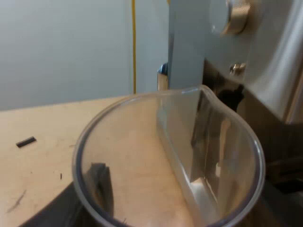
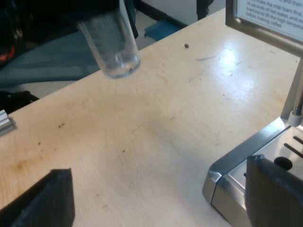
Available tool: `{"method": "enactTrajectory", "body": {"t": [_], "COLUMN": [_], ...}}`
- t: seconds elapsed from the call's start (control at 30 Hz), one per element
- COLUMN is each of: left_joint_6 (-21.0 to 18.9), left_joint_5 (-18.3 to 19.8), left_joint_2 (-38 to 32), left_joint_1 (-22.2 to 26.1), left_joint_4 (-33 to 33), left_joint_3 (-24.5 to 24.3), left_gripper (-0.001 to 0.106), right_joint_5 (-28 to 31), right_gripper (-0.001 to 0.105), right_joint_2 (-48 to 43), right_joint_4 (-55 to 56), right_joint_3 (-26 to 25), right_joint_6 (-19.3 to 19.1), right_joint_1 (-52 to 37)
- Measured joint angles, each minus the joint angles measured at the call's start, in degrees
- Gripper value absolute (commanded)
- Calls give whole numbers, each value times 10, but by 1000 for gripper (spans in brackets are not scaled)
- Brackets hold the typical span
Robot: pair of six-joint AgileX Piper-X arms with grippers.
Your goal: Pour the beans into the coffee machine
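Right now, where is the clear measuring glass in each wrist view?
Left wrist view: clear measuring glass close up, its open rim beside the steel espresso machine.
Right wrist view: the glass hangs tilted above the pale wooden table, away from the machine's base.
Shared landmark: the machine.

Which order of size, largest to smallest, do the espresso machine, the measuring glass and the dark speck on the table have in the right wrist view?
1. the espresso machine, though it is only partly seen and close to the camera
2. the measuring glass
3. the dark speck on the table, clearly the smallest
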Motion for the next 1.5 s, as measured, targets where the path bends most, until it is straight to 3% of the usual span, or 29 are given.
{"method": "enactTrajectory", "body": {"t": [0.17,0.2,0.3,0.57,0.87,1.27,1.5], "left_joint_6": [0,0,0,0,0,1,9], "left_joint_5": [1,1,1,-20,-20,-21,16], "left_joint_2": [26,54,76,197,249,372,462], "left_joint_1": [0,0,0,0,0,0,0], "left_joint_4": [-46,-87,-106,-229,-255,-412,-491], "left_joint_3": [18,29,31,31,31,31,31], "left_gripper": [15,15,15,15,15,15,15], "right_joint_5": [0,0,1,1,1,1,1], "right_gripper": [79,79,79,79,79,79,79], "right_joint_2": [12,12,12,12,12,12,12], "right_joint_4": [-4,-5,-5,-5,-5,-1,0], "right_joint_3": [0,0,0,0,0,0,0], "right_joint_6": [0,0,0,0,0,0,0], "right_joint_1": [0,0,0,0,0,0,0]}}
